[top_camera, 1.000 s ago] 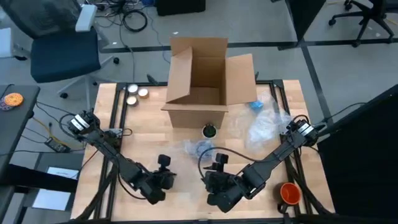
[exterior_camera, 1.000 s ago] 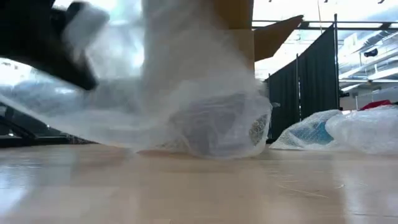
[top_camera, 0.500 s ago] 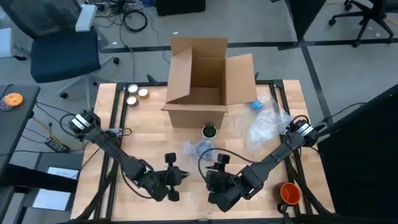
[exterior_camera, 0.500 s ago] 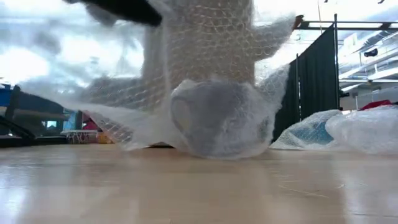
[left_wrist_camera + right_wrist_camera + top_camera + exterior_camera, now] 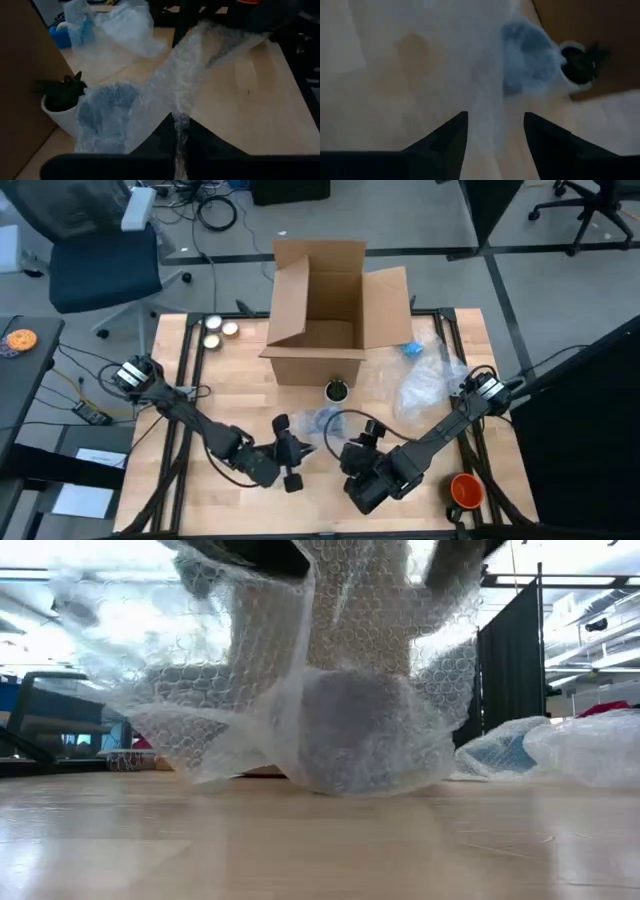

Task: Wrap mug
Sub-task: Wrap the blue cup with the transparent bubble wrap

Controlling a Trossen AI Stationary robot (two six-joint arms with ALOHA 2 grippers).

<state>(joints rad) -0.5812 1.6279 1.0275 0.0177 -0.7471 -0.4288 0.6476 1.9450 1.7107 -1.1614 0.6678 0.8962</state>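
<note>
Pinching bubble wrap (image 5: 185, 80) edge w/ left gripper (image 5: 178, 131), lifting to fold over mug (image 5: 355, 730); right gripper (image 5: 493, 131) spread wide, straddling sheet.

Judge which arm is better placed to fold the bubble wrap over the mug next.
Left, probably. The left end effector is shut on the bubble wrap, whose sheet runs from its fingers to the covered mug. The right end effector is open, with wrap between its fingers but no grip.
</note>
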